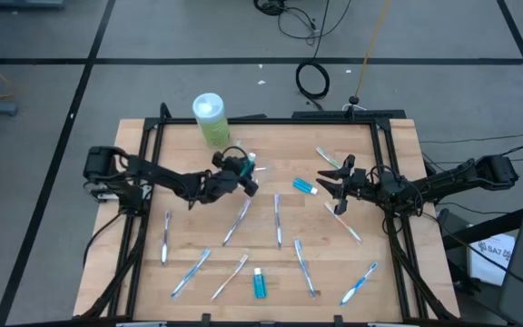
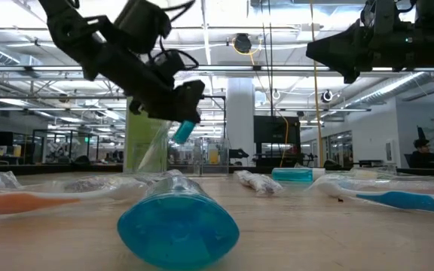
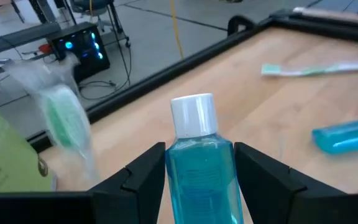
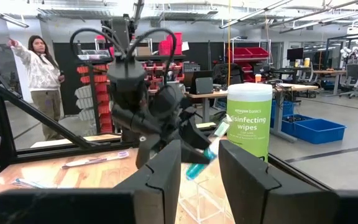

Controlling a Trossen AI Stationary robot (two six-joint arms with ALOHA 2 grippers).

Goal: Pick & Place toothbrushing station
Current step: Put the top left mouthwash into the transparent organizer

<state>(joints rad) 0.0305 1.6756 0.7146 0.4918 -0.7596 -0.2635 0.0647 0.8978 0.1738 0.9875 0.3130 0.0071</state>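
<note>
My left gripper [image 1: 241, 173] hangs over the table's middle left, shut on a small blue bottle [image 3: 199, 165] with a white cap [image 3: 193, 115]. The bottle also shows in the low view [image 2: 182, 132] and in the right wrist view [image 4: 201, 163]. My right gripper [image 1: 338, 184] waits open over the table's right side, its fingers [image 4: 160, 174] with nothing between them. Several toothbrushes [image 1: 237, 222] lie flat on the wooden table [image 1: 271, 136]. Two more blue bottles lie on their sides, one [image 1: 305, 186] at the middle right, one [image 1: 260, 284] near the front edge. My left gripper pinches the bottle's body [image 3: 197, 180] between its two fingers [image 3: 145, 177], one on each side. The capped neck sticks out above the fingertips. The fingers come nearly level from the table's left, across the bottle. The bottle is lifted clear of the table and tilted.
A green wipes canister [image 1: 210, 118] stands at the far left, with a clear cup [image 2: 153, 154] holding a green brush head [image 3: 64, 118] beside it. A black frame [image 1: 271, 119] borders the table. A person [image 4: 41, 74] stands in the room beyond.
</note>
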